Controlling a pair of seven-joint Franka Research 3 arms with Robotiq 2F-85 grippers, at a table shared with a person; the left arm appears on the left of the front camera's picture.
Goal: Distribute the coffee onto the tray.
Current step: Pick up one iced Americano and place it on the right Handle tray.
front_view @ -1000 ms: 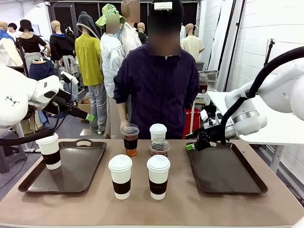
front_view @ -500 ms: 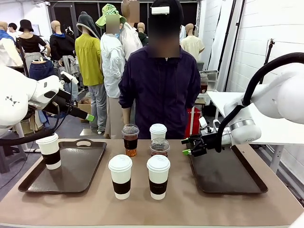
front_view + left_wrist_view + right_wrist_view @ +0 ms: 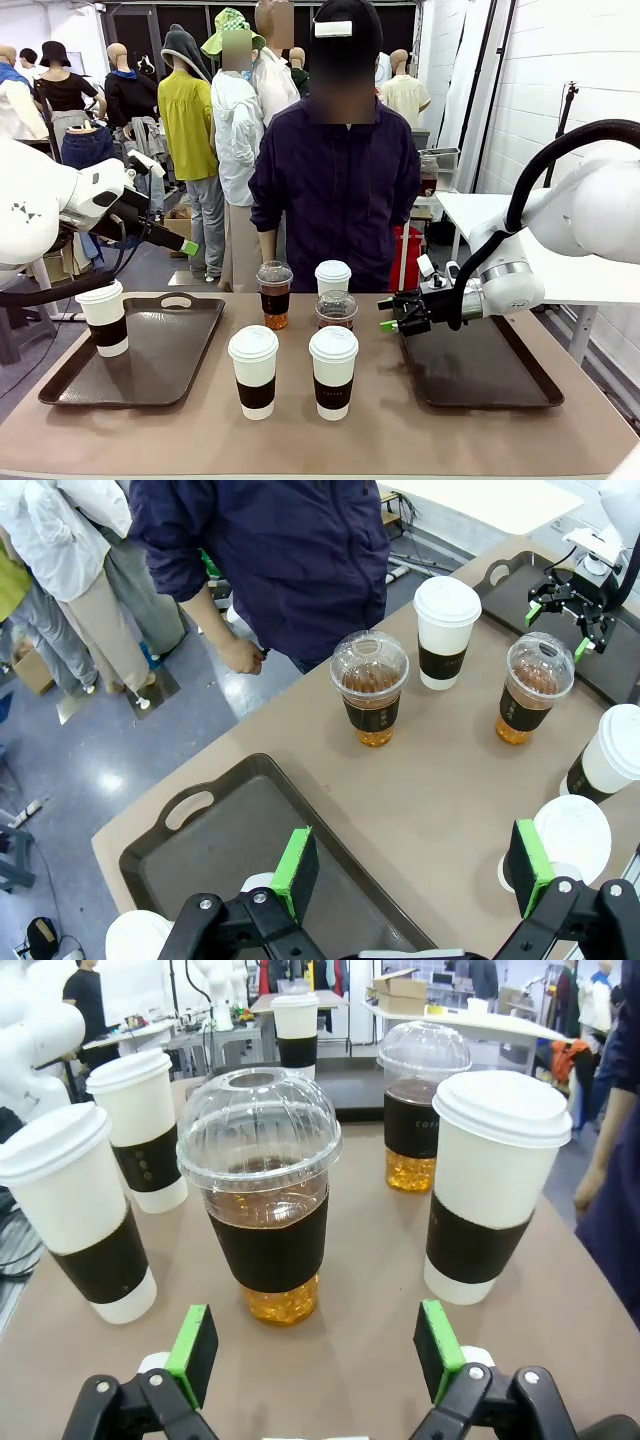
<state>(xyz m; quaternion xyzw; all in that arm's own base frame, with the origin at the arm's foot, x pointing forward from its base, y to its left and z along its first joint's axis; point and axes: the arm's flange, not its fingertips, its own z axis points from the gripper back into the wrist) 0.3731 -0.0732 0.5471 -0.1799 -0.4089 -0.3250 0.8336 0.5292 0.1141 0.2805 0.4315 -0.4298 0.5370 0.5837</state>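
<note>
My right claw (image 3: 315, 1345) is black with bright green pads (image 3: 195, 1342), and my left claw (image 3: 410, 870) has the same colours. The dome-lidded cup (image 3: 268, 1220) is clear, its drink amber-brown, banded by a dark brown sleeve. The paper cup (image 3: 495, 1190) is white, lid too, with a dark brown sleeve. The left tray (image 3: 170, 365) and right tray (image 3: 480, 365) are dark brown, the table (image 3: 380, 430) tan. The person's jacket (image 3: 335, 190) is dark navy.
</note>
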